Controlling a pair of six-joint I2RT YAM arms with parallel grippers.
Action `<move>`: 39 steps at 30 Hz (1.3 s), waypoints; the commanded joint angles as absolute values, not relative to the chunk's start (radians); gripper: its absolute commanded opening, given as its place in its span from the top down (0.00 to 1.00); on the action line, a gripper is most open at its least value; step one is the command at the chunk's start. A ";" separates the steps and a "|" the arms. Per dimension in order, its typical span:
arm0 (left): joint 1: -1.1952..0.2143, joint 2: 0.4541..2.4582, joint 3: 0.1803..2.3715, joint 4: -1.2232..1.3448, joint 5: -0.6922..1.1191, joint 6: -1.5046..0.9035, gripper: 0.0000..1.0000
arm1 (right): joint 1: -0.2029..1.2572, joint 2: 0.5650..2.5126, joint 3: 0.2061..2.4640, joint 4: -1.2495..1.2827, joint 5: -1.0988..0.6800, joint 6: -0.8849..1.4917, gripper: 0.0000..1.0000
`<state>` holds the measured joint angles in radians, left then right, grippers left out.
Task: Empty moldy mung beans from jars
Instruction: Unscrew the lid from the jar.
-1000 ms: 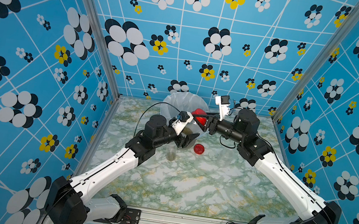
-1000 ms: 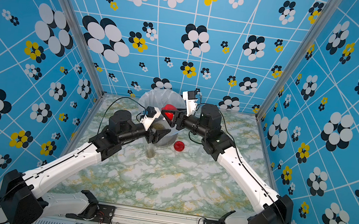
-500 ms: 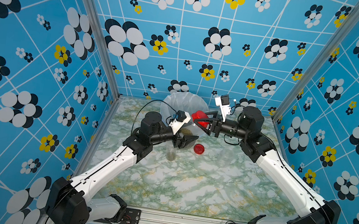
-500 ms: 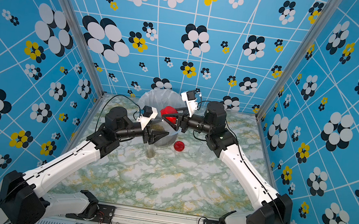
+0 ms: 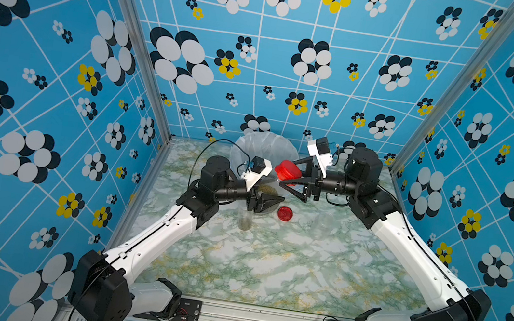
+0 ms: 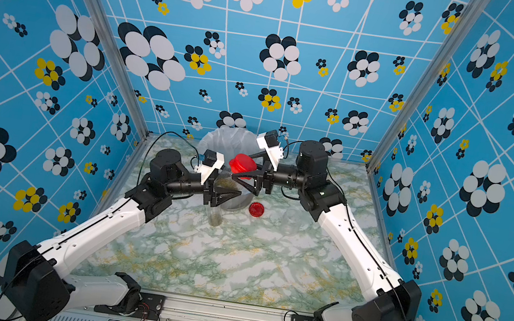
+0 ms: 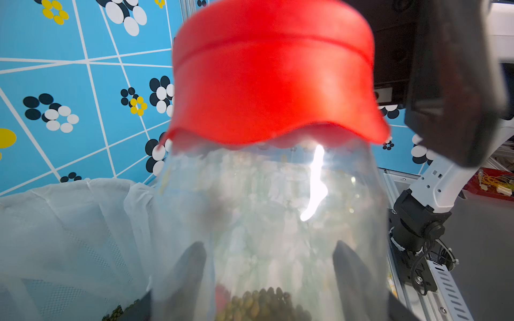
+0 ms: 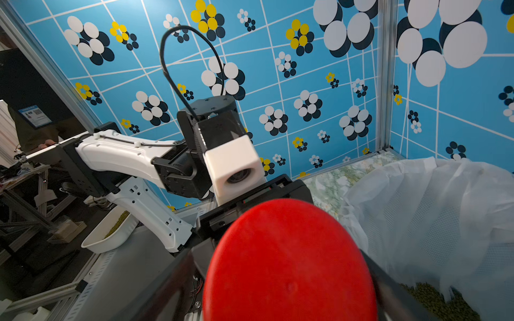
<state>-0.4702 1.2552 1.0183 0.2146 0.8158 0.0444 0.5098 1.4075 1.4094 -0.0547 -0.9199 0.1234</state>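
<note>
By the bucket [image 5: 251, 143], right arm [image 5: 408, 237] reaches inward, jaws seemingly straddling lid [image 5: 287, 170].

No legible text, brand or number appears in any view. One marking only: a small blue label [image 8: 34, 115] with a QR-type code and lines of print, fixed to a dark panel [image 8: 25, 80] beyond the enclosure frame in the right wrist view — print too small to read.

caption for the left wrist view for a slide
Left gripper holds a red-lidded clear jar of mung beans near the bag-lined bucket.
</note>
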 commanded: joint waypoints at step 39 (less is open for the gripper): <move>-0.501 1.196 0.996 0.229 0.587 0.069 0.39 | 0.591 1.348 1.336 0.090 -0.444 0.351 0.41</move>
<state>-0.5320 1.2247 1.0080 0.1837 0.5240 0.0868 0.6338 1.3903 1.3487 0.0608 -0.4160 0.4301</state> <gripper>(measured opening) 0.746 0.674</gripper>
